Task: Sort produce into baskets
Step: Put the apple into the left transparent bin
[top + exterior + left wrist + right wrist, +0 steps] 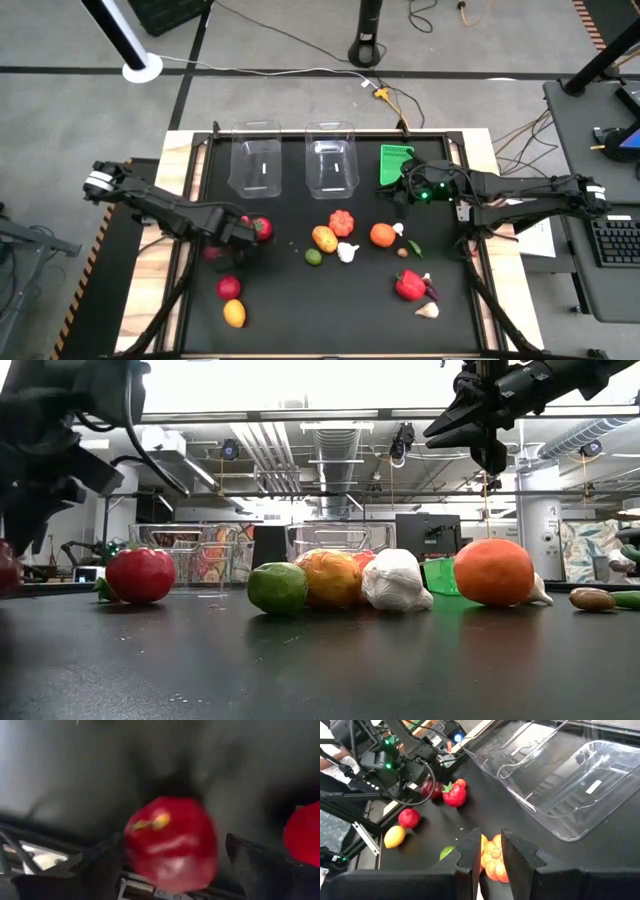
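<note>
Hovering my left hand [243, 233] low over the tabletop [300, 310], I have its fingers spread wide, with a red apple-like piece [171, 842] sitting in the gap between them. I cannot tell whether the fingers touch it; I read them as released, not gripping. Just beside that hand on the inner side lies a red strawberry-like piece [262, 227], and another red piece [229, 288] and a yellow lemon [234, 314] lie nearer the front edge, apart from it.

My right hand [403, 196] is open and empty, held up off the tabletop, as the low view shows. It hangs just in front of the green mesh basket [393, 164], and I judge it is waiting there so it stays out of the left arm's way. Ahead of its fingers in the wrist view sits a ribbed orange pumpkin-like piece [493, 855].

Both clear tubs [255, 160] [331, 160] stand at the far edge, well beyond either hand, and look empty from above. The rest of the produce is loose mid-table: a lime [313, 257], an orange-yellow fruit [324, 239], a white garlic [347, 252], an orange [382, 235], and a red pepper [409, 285] near the right front. So I judge the sorting has barely begun, with the red piece the likely next pick.
</note>
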Robot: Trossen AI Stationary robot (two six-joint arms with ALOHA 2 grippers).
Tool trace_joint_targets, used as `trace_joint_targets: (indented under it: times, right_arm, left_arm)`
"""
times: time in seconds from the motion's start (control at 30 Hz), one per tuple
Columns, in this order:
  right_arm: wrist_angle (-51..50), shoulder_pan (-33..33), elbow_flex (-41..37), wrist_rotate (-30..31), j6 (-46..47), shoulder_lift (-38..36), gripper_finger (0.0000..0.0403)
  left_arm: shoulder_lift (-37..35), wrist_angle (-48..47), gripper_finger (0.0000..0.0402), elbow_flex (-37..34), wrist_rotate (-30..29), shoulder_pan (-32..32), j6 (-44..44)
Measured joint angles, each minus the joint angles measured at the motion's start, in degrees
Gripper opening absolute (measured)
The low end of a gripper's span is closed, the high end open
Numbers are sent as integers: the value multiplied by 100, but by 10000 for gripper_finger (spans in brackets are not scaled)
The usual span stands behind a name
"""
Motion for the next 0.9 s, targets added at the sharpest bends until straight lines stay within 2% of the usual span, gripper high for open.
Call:
trace_joint_targets:
  times: [0.23,0.33,0.63,0.8,0.9]
  right_arm:
    - [-2,0,0,-1,-30,0,68]
    - [-2,0,0,1,-69,0,68]
    - [-11,-2,0,2,-148,4,68]
    - [-11,-2,0,2,-146,4,68]
    - [-12,-2,0,2,-146,4,68]
  left_arm:
    - [-119,60,329,-110,-104,1,-220]
    - [-150,-99,329,46,-205,0,-402]
    - [-235,-582,330,372,-266,0,-1347]
    - [-280,-549,330,365,7,-62,-1991]
    - [-305,-452,330,361,-47,-184,-2260]
